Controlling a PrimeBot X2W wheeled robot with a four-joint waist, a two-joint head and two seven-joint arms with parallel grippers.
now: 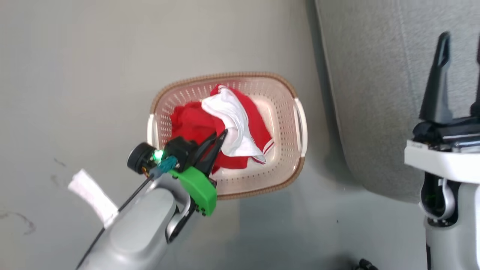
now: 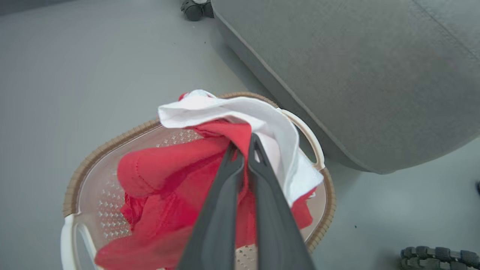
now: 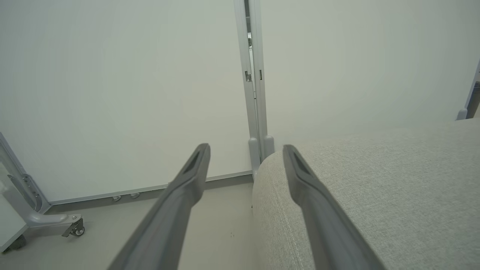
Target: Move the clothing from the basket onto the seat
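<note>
The cream basket (image 1: 225, 77) with a brown rim stands on the grey floor, left of the grey seat (image 1: 375, 93). Inside it lies the clothing (image 1: 232, 123), a heap of red fabric with a white panel on top. My left gripper (image 1: 221, 137) reaches into the basket from the near side. In the left wrist view the left gripper (image 2: 243, 144) is shut, pinching a fold of the red clothing (image 2: 168, 176) above the basket (image 2: 93, 157), with the seat (image 2: 356, 75) beyond. My right gripper (image 1: 461, 48) stands over the seat's edge; the right gripper (image 3: 245, 150) is open and holds nothing beside the seat (image 3: 375, 187).
A white paper strip (image 1: 92, 197) hangs from my left forearm. Dark wheels (image 2: 193, 9) and a treaded wheel (image 2: 438, 257) sit on the floor near the seat. White partition panels with a caster foot (image 3: 77, 229) stand behind the seat.
</note>
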